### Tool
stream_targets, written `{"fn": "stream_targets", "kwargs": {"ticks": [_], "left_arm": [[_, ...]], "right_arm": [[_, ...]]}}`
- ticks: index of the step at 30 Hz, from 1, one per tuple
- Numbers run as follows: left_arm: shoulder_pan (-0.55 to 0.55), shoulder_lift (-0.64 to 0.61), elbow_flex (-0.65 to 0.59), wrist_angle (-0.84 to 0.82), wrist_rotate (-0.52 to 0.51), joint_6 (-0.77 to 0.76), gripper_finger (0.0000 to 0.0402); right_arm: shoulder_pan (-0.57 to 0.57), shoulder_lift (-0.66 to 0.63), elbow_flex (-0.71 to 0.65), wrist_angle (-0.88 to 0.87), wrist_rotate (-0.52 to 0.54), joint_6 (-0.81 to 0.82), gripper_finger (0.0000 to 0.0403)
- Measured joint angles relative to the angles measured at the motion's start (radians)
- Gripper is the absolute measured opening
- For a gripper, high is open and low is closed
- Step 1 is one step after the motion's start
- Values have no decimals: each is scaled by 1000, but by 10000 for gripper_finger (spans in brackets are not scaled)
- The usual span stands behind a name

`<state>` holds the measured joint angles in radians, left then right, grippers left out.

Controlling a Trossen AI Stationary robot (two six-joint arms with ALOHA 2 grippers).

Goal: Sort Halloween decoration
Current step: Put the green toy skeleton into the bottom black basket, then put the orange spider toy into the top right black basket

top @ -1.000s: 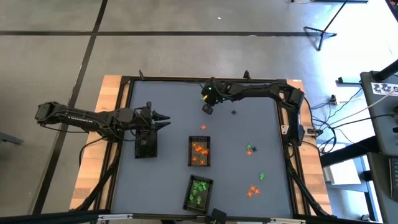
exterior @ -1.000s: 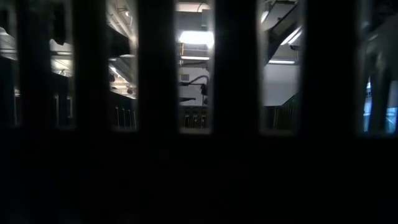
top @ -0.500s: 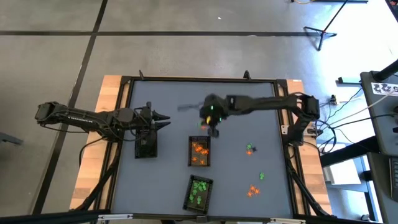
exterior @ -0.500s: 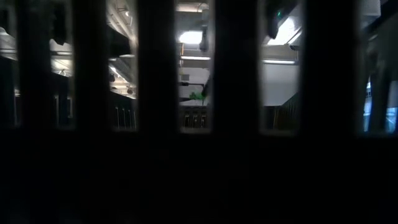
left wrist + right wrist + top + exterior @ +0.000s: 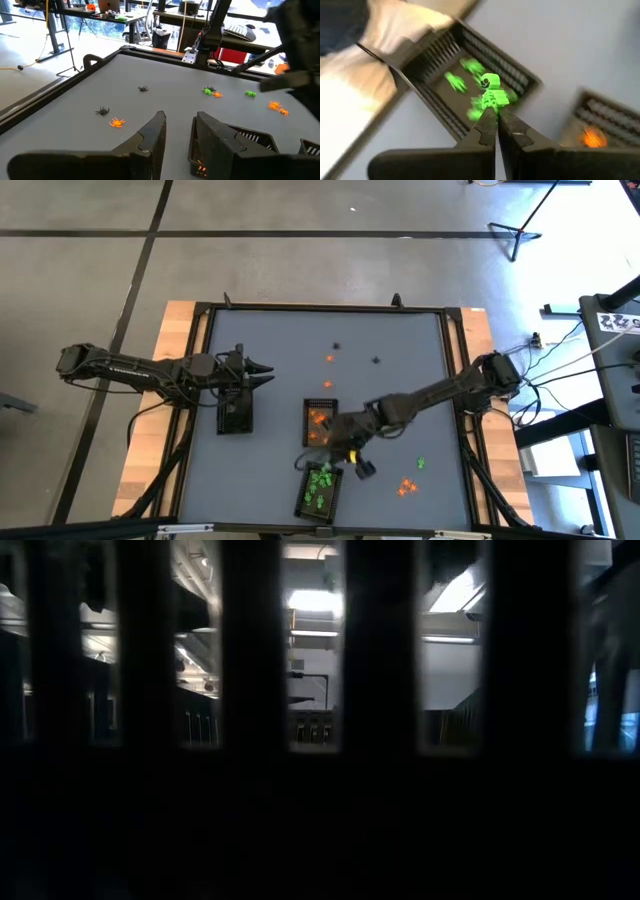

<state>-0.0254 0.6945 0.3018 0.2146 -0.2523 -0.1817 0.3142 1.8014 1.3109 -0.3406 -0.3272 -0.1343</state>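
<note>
At the left of the table, we note the left gripper (image 5: 262, 372) parked just beside the black tray (image 5: 233, 413), fingers (image 5: 150, 135) slightly parted and holding nothing; its position is unchanged over the last second.

Moving toward the centre, the orange tray (image 5: 320, 423) holds orange trinkets, and the green tray (image 5: 320, 489) below it holds green ones. Loose pieces remain on the grey table (image 5: 270, 460): two orange trinkets (image 5: 329, 359), two black spiders (image 5: 336, 346), and further right a green, orange and black trio, a green piece (image 5: 420, 463) and an orange cluster (image 5: 404, 488).

The change: one second ago the right gripper (image 5: 357, 461) was at the far edge of the table; it has since swept across, past the orange tray, and now sits at the top right corner of the green tray. In the right wrist view its fingers (image 5: 487, 125) are clamped on a green skeleton (image 5: 491, 92), suspended above the green tray's interior.

We judge this to mean one green item is matched to its bin and ready for release; several loose pieces still await sorting.

No brand names, labels or legible writing are visible. The low view is obstructed by dark bars.
</note>
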Motion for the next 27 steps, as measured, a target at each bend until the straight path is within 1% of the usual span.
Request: {"fn": "stream_targets", "kwargs": {"ticks": [3, 6, 11, 14, 16, 20, 24, 27], "left_arm": [[0, 0, 0, 0, 0, -3, 102], [0, 0, 0, 0, 0, -15, 102], [-3, 0, 0, 0, 0, -22, 102], [-9, 0, 0, -2, 0, -22, 102], [-9, 0, 0, -2, 0, -22, 102], [-9, 0, 0, -3, 0, -21, 102], [-9, 0, 0, -5, 0, -21, 102], [-9, 0, 0, -5, 0, -21, 102]], "right_arm": [[31, 10, 0, 35, -4, 3, 8], [42, 18, 1, 51, -7, 4, 28], [39, 21, 0, 48, 6, 6, 98], [31, 21, 0, 44, 51, 6, 137], [17, 21, 0, 32, 80, 6, 154], [-47, 21, 0, -94, 151, 25, 168], [-115, 21, -3, -219, 149, 92, 169], [-124, 21, -13, -291, 141, 136, 169]]}}
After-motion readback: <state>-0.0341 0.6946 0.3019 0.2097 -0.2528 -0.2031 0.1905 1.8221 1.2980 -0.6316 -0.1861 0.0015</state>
